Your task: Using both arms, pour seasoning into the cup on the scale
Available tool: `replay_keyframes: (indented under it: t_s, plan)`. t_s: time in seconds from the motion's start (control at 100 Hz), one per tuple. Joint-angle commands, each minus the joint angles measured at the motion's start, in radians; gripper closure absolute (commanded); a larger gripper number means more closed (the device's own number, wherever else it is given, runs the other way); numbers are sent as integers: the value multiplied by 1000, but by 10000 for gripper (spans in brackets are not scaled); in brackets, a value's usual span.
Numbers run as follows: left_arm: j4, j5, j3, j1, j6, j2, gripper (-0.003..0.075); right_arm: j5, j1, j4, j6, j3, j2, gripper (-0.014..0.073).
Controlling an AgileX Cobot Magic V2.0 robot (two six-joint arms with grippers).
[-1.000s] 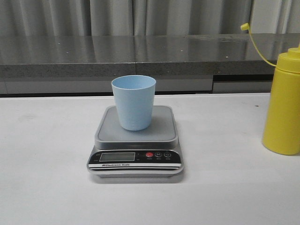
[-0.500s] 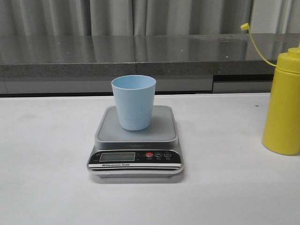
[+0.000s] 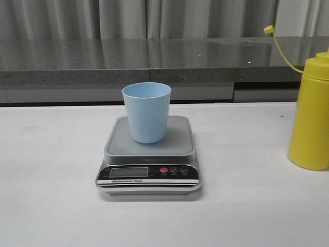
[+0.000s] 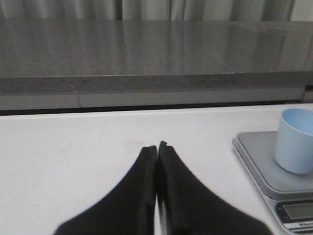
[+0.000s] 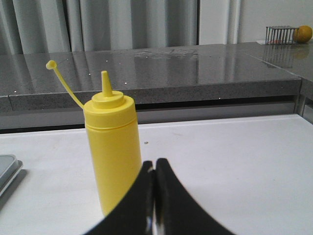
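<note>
The left gripper (image 4: 157, 148) and right gripper (image 5: 154, 165) have their jaws pressed together, holding nothing. The scale (image 3: 149, 154) display is unreadable; the cup (image 3: 147, 112) stands on it. Farther right, the seasoning (image 3: 310, 116) is cut by the frame edge.

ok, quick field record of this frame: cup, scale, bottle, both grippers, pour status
cup: pale blue cup upright on the scale platform, nothing visible inside
scale: silver-grey scale mid-table, display unreadable
bottle: yellow seasoning bottle upright on the white table, right of the scale, cap off nozzle, hanging on its tether
left gripper: jaws shut, empty, left of the scale
right gripper: jaws shut, empty, in front of the bottle
pour status: not started, bottle ungrasped
</note>
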Motion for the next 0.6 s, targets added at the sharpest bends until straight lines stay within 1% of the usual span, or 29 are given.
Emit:
replay_keyframes:
  t_s: [0.0, 0.09, 0.26, 0.41, 0.46, 0.5, 0.59]
  plan:
    - [-12, -146, 17, 33, 17, -16, 741, -77, -5, -13, 0, -19, -23, 652]
    - [-12, -178, 66, 60, 52, -61, 741, -77, -5, -13, 0, -19, -23, 652]
    - [-12, -205, 157, 124, 52, -140, 741, -77, -5, -13, 0, -19, -23, 652]
    - [-17, -215, 240, 129, 52, -229, 741, -77, -5, -13, 0, -19, -23, 652]
    - [-20, -253, 269, 129, 50, -230, 741, -77, -5, -13, 0, -19, -23, 652]
    - [-20, -208, 266, 129, 50, -231, 741, -77, -5, -13, 0, -19, -23, 652]
    - [-20, -208, 266, 129, 50, -231, 741, -77, -5, -13, 0, -19, -23, 652]
